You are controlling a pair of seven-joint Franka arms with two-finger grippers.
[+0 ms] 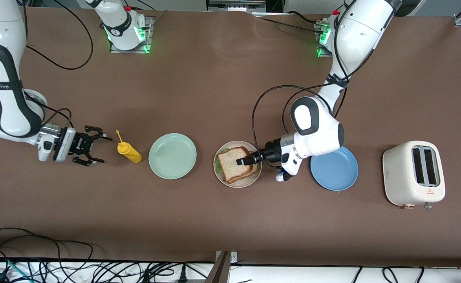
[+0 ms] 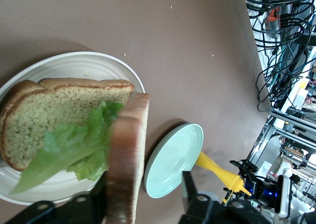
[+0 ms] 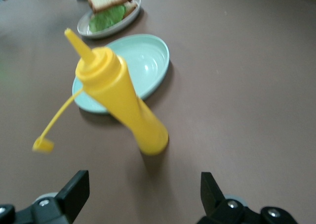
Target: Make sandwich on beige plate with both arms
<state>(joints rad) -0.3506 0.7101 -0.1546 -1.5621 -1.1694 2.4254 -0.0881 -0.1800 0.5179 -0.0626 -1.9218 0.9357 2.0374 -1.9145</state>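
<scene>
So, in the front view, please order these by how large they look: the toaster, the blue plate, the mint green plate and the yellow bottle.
1. toaster
2. mint green plate and blue plate: they look alike, and the left arm hides part of the blue one, so I do not rank them.
3. yellow bottle, clearly smallest.

left end effector [image 1: 247,160]: low, fingers parted | right end effector [image 1: 94,146]: low, tilted, fingers spread wide

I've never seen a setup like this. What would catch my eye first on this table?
Probably the brown-bread sandwich with green lettuce on the round beige plate mid-table, with the left gripper open around its top slice. Toward the right arm's end, the open right gripper faces a yellow squeeze bottle beside a mint green plate.
</scene>
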